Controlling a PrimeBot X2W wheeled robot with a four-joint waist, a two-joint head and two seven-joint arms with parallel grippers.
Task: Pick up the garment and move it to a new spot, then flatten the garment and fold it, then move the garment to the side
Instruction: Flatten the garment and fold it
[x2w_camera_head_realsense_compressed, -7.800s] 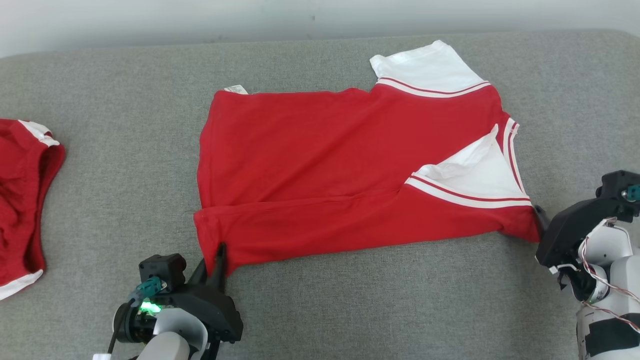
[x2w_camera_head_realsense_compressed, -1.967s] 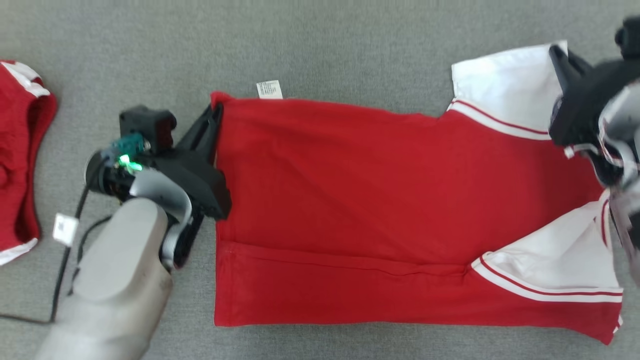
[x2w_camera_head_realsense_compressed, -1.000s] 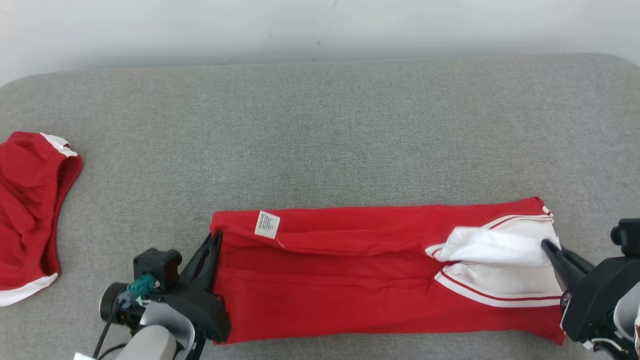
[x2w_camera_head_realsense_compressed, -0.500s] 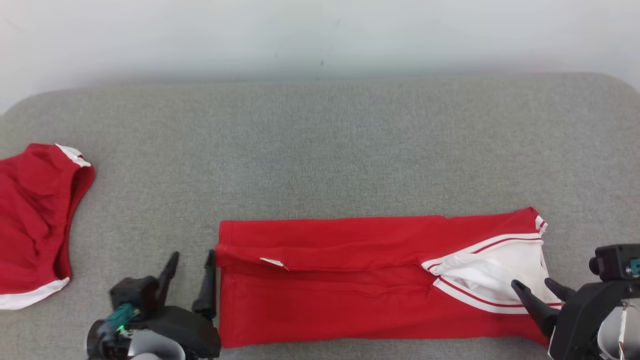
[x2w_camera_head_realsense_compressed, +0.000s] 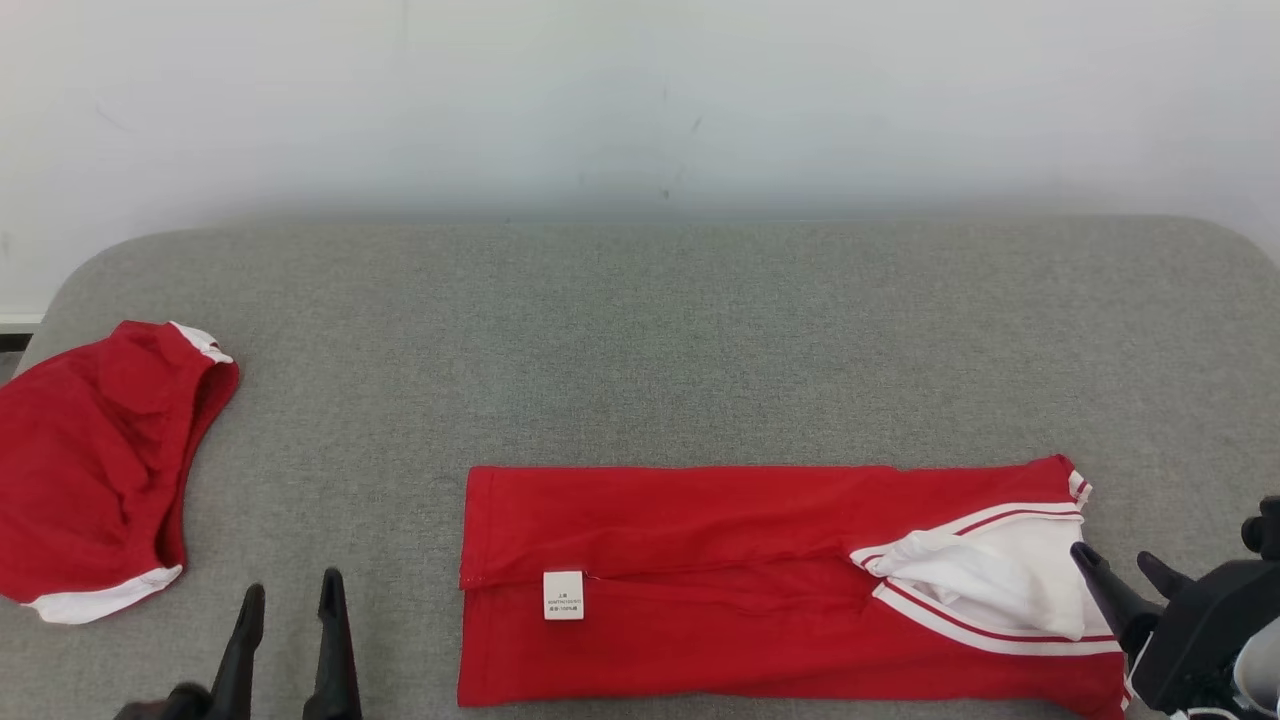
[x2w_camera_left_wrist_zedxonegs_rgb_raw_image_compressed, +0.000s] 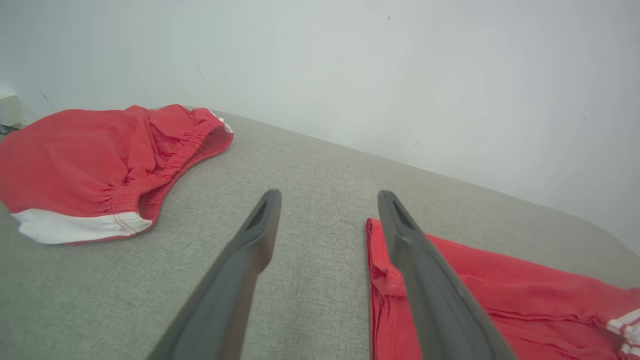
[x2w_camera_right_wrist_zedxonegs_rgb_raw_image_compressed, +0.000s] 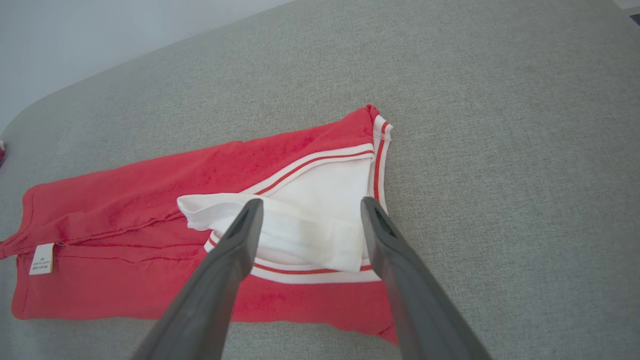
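The garment (x2w_camera_head_realsense_compressed: 700, 570) is a red shirt with white, red-striped sleeves, lying folded into a long band near the front of the grey surface; a white label (x2w_camera_head_realsense_compressed: 563, 595) faces up on it. In the right wrist view the garment (x2w_camera_right_wrist_zedxonegs_rgb_raw_image_compressed: 150, 220) lies under and beyond my open right gripper (x2w_camera_right_wrist_zedxonegs_rgb_raw_image_compressed: 307, 207). In the head view my right gripper (x2w_camera_head_realsense_compressed: 1120, 570) stands open just off the white sleeve end, holding nothing. My left gripper (x2w_camera_head_realsense_compressed: 290, 600) is open at the lower left, clear of the cloth. In the left wrist view the left gripper (x2w_camera_left_wrist_zedxonegs_rgb_raw_image_compressed: 327, 197) is open, the garment's (x2w_camera_left_wrist_zedxonegs_rgb_raw_image_compressed: 500, 300) edge beside its right finger.
A second red garment with white trim (x2w_camera_head_realsense_compressed: 95, 470) lies bunched at the left edge of the grey padded surface (x2w_camera_head_realsense_compressed: 640, 340), also seen as red shorts (x2w_camera_left_wrist_zedxonegs_rgb_raw_image_compressed: 95, 160) in the left wrist view. A pale wall (x2w_camera_head_realsense_compressed: 640, 100) stands behind the surface.
Both grippers have opened and let go of the garment, then drawn back toward the front. The garment's folded top layer has settled, label now face up. The camera has tilted up.
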